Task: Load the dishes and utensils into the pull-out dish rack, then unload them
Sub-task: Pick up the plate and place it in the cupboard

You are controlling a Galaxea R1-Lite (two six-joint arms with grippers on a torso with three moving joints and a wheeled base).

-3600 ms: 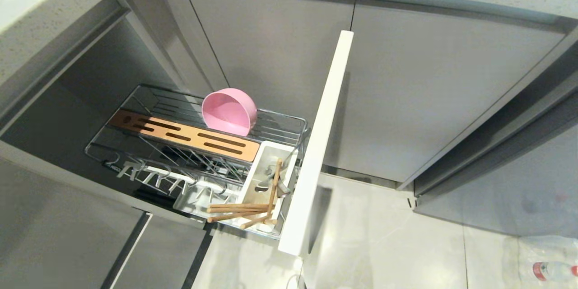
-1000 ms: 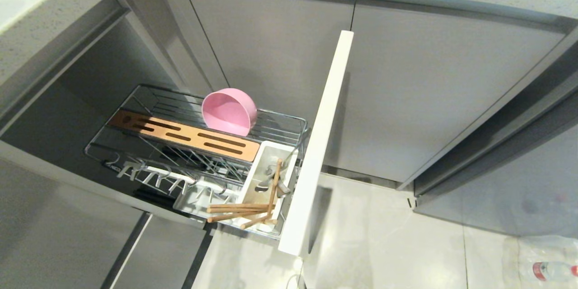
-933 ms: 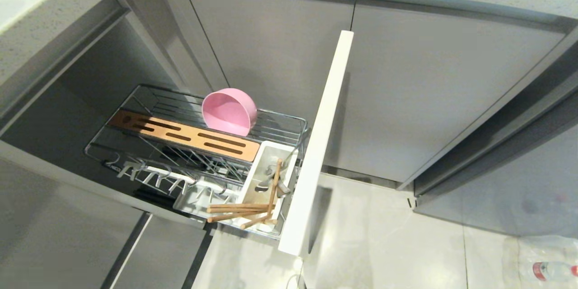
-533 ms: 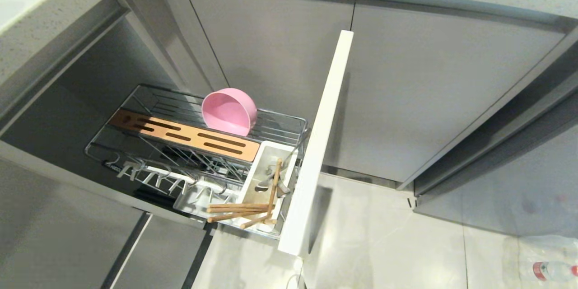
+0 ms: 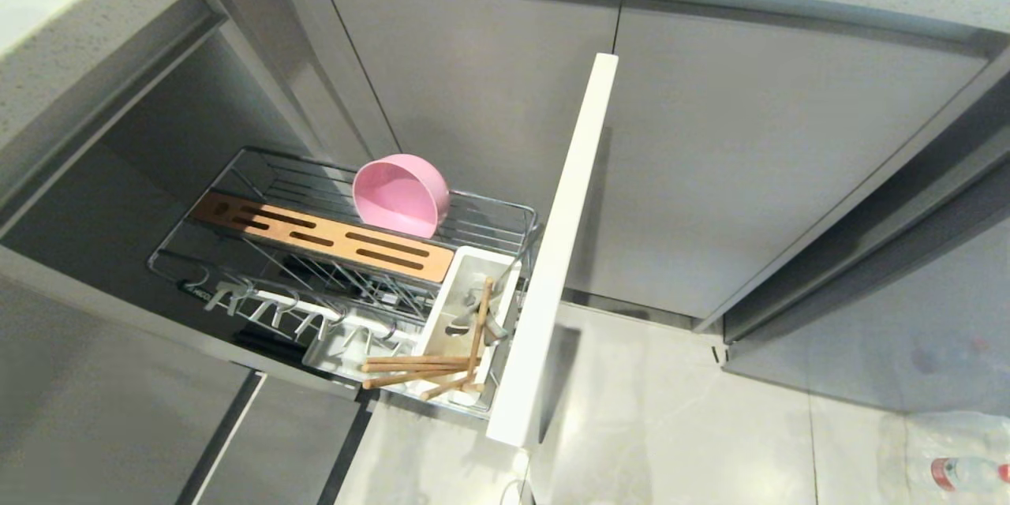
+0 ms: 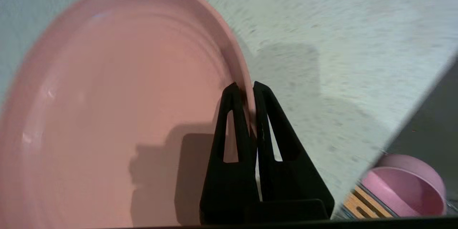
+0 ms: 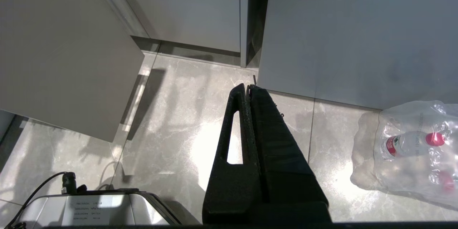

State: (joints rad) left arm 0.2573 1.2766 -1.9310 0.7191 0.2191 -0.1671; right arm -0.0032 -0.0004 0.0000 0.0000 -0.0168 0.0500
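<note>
Left gripper (image 6: 244,87) was clamped tight on the rim of the large flat matte pink oval plate (image 6: 107,114), one finger inside the rim, one outside. Plate was over the pale speckled stone countertop (image 6: 322,61); whether it rested there or was already off it, cannot tell. Neither arm showed in the head view.

Chrome wire pull-out dish rack (image 5: 505,213) stood drawn out from the cabinet. Matte pink round bowl (image 5: 401,195) lay tipped on its side on the wires at about 12 o'clock of the rack, just behind the slotted brown wooden strip (image 5: 323,237). Thin light wooden chopsticks (image 5: 418,367) sat in the white plastic utensil caddy (image 5: 465,316) at about 5 o'clock of the rack, some lying across it. Fork not clearly made out.

Right gripper (image 7: 247,87) was pressed shut on nothing, parked over the grey tiled floor (image 7: 179,132) near a plastic-wrapped pack of bottles (image 7: 411,146).

Step in hand, likely: carrying the plate to the rack. To do it well: keep the pinch firm since it held only the edge, bring the plate in edge-down, line it up with the wire dividers in front of the strip, stay clear of the bowl and the white cabinet front (image 5: 560,252), let go only once it was seated.
</note>
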